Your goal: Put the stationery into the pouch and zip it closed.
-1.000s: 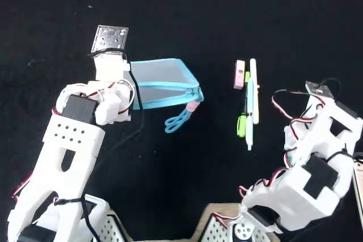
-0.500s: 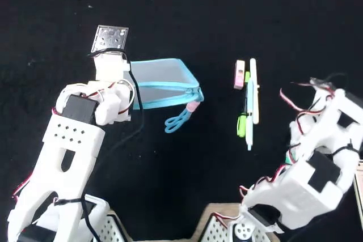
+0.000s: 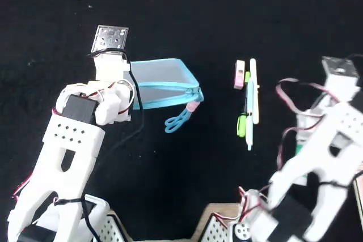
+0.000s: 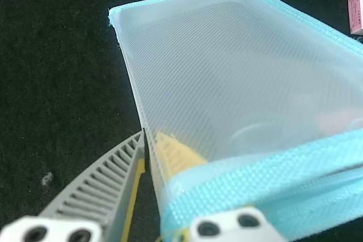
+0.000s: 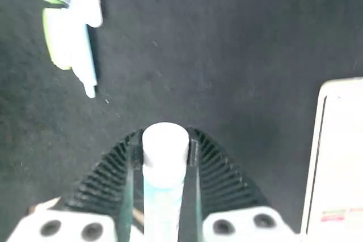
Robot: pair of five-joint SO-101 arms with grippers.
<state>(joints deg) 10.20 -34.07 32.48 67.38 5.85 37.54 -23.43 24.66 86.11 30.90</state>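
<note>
The translucent pouch (image 3: 161, 80) with its light-blue zip band lies left of centre, a pink pull (image 3: 193, 106) and blue loop (image 3: 178, 120) at its near right corner. My left gripper (image 4: 152, 143) is shut on the pouch's (image 4: 238, 94) left edge, a yellow pad showing through the mesh. A pink eraser (image 3: 239, 75), a white pen (image 3: 253, 92), a green highlighter (image 3: 242, 124) and a light-blue pen (image 3: 249, 134) lie together right of centre. My right gripper (image 5: 164, 145) is shut on a white-tipped light-blue stick (image 5: 164, 140), right of and nearer than those pens (image 5: 71, 32).
A white box (image 5: 337, 157) lies at the table's right edge, close beside the right gripper. The right arm (image 3: 334, 123) stands raised over the right side. The black cloth (image 3: 215, 26) covers the table.
The right arm has lifted and stretched toward the far side, its wrist now higher over the table. The left arm and pouch have not moved.
</note>
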